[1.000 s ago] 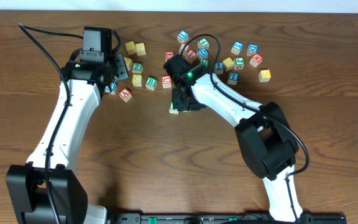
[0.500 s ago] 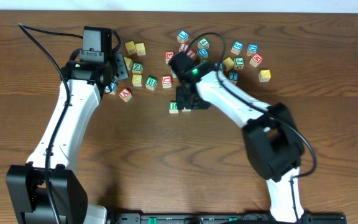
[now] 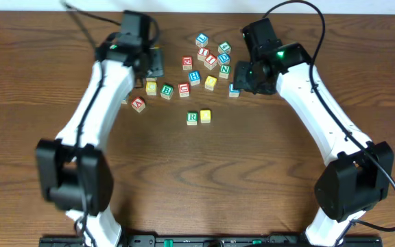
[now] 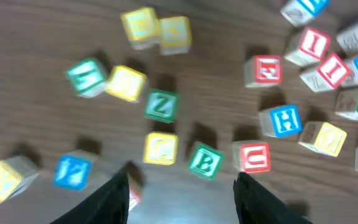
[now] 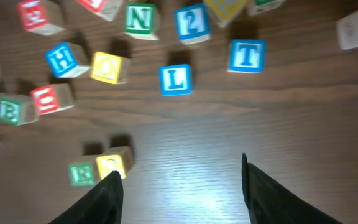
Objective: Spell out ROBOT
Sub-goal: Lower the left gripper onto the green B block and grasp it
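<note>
A green R block [image 3: 192, 117] and a yellow O block [image 3: 206, 116] stand side by side on the table; they also show in the right wrist view as R [image 5: 81, 173] and O [image 5: 110, 165]. A green B block [image 3: 166, 90] lies in the loose pile and shows in the left wrist view [image 4: 204, 160]. A blue T block [image 5: 247, 55] and another yellow O block [image 5: 109, 67] lie ahead of my right gripper [image 5: 179, 171], which is open and empty [image 3: 252, 81]. My left gripper [image 4: 182, 177] is open and empty over the left part of the pile [image 3: 155, 65].
Several loose letter blocks are scattered along the back: blue L [image 5: 175, 79], blue H [image 5: 62, 59], green N [image 5: 140, 18], red U [image 4: 254, 157], green Z [image 4: 161, 104], red E [image 4: 265, 70]. Bare wood lies in front of the R and O pair.
My right gripper left the yellow O block beside the R block and drew back up and to the right. My left arm swung right over the pile.
</note>
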Controlling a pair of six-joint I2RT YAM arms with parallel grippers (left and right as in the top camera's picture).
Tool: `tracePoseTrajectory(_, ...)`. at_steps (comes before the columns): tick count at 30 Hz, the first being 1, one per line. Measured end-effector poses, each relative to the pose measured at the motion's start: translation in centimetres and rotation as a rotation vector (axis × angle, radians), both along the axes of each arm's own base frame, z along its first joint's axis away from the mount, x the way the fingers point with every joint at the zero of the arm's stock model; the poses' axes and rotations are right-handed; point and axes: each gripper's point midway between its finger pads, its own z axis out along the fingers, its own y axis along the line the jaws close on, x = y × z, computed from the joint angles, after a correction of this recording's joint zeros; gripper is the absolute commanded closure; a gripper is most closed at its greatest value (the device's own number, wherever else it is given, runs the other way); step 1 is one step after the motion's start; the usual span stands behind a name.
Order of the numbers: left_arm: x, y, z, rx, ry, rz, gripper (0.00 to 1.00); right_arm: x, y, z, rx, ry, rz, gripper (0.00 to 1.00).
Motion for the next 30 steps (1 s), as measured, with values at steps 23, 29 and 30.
tracePoseTrajectory(23,-0.3,-4.3,-11.1,0.081,0.207,-0.177,0.46,-0.9,-1.7,-0.5,-0.068,0.042,0.018,0.44)
tracePoseTrajectory(29,-0.2,-4.3,-11.1,0.082,0.204,-0.177,0.46,-1.0,-1.8,-0.5,-0.073,0.044,0.020,0.44)
tracePoseTrajectory(30,-0.2,-4.3,-11.1,0.082,0.205,-0.177,0.46,-1.0,-1.8,-0.5,-0.073,0.044,0.020,0.44)
